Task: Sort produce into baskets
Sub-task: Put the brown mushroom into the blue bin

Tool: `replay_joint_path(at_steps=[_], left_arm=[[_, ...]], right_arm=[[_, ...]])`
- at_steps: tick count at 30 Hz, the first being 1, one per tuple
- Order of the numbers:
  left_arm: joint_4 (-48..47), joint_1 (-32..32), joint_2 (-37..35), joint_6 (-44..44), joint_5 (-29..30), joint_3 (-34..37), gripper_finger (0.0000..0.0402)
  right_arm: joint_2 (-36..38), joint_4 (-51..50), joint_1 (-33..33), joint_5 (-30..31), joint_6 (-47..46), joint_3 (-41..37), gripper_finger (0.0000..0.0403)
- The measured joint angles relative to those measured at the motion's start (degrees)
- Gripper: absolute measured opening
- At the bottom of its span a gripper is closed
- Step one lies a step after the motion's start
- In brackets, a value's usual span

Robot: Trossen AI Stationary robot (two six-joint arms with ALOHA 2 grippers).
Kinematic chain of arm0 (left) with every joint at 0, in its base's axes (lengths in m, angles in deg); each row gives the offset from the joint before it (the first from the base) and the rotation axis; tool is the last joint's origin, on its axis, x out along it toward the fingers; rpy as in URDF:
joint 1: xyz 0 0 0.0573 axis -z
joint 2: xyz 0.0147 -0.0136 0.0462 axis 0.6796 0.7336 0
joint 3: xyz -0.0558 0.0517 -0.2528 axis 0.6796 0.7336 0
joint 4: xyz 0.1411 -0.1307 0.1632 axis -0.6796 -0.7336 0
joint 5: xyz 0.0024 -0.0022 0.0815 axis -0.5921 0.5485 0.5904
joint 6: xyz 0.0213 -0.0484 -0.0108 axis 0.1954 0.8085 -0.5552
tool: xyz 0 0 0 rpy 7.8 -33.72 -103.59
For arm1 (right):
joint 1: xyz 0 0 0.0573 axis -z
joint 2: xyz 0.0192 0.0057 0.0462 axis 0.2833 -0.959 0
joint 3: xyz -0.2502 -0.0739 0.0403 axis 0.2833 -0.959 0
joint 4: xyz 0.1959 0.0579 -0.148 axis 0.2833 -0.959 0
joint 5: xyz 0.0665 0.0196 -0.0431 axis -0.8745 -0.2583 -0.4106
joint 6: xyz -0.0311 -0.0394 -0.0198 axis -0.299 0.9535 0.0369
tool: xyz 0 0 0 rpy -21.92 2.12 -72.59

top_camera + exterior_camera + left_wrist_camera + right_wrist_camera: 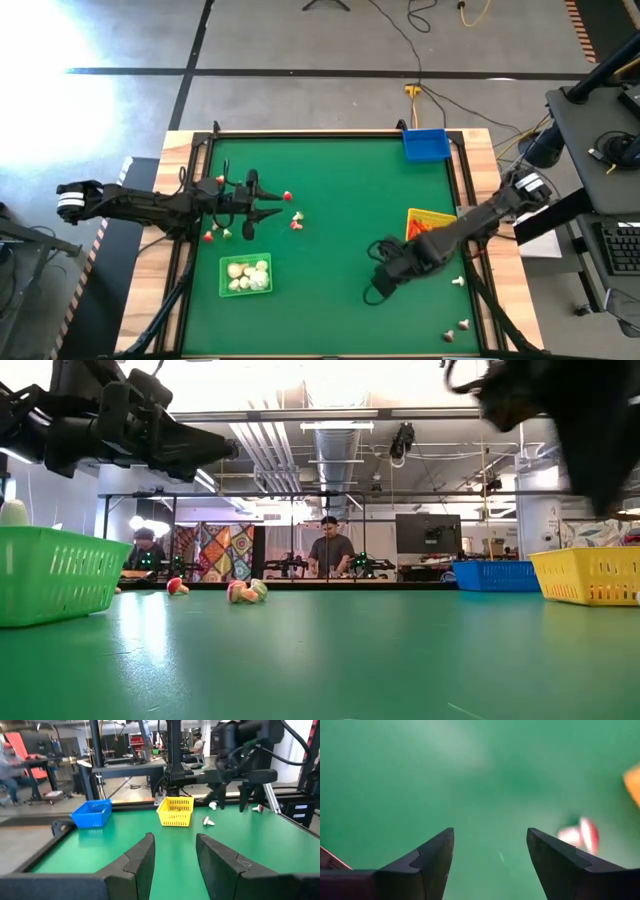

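Your green-topped table (330, 300) with wooden edges, green basket (245, 276) of whitish bulbs near your left arm, yellow basket (428, 222) and blue basket (425, 145) on the right, red-and-white pieces (292, 218) scattered mid-left, whitish bulbs (458, 326) loose near the right corner.

We see broad bare mat (340, 190) between green basket (245, 275) and blue basket (425, 144): widest free lane. Left gripper (268, 200) hangs open above red-and-white pieces (293, 219) beyond green basket, crowding that patch. Right arm (450, 235) lies across yellow basket (428, 221), blocking it; right gripper (378, 282) open, well apart from green basket. Loose bulbs (456, 330) dot mat near yellow basket.
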Motion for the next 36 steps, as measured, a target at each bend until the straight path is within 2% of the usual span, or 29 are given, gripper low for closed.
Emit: replay_joint_path(at_steps=[5, 10, 14, 18, 23, 30, 36], left_arm=[[0.23, 0.02, 0.02, -3.41, 0.0, -2.07, 0.0127], [0.24, 0.02, 0.53, -6.21, 0.0, -4.08, 0.0127], [0.3, -0.01, 1.82, -8.25, 0.0, -5.2, 0.0127], [0.5, 0.0, 4.36, -9.06, 0.0, -6.37, 0.0127], [0.72, 0.0, 8.51, -8.99, 0.0, -8.33, 0.0127], [0.63, 0.02, 14.06, -7.97, -0.13, -10.83, 0.0127], [0.75, 0.06, 13.62, -7.57, -0.16, -10.87, 0.0127]], right_arm=[[0.08, -6.25, -4.57, -6.39, -16.84, -1.34, 0.0256], [0.11, -3.8, -8.71, -11.75, -30.78, -6.74, 0.0265], [0.11, -2.35, -10.85, -8.77, -38.06, -10.73, 0.0267], [0.13, -2.4, -10.87, -0.63, -43.45, -13.42, 0.0261], [0.17, -2.07, -9.15, 6.69, -44.27, -13.99, 0.0253], [0.11, -0.87, -6.37, 6.9, -42.31, -15.23, 0.0234], [0.1, 3.28, -5.13, 6.51, -39.93, -18.12, 0.0206]])
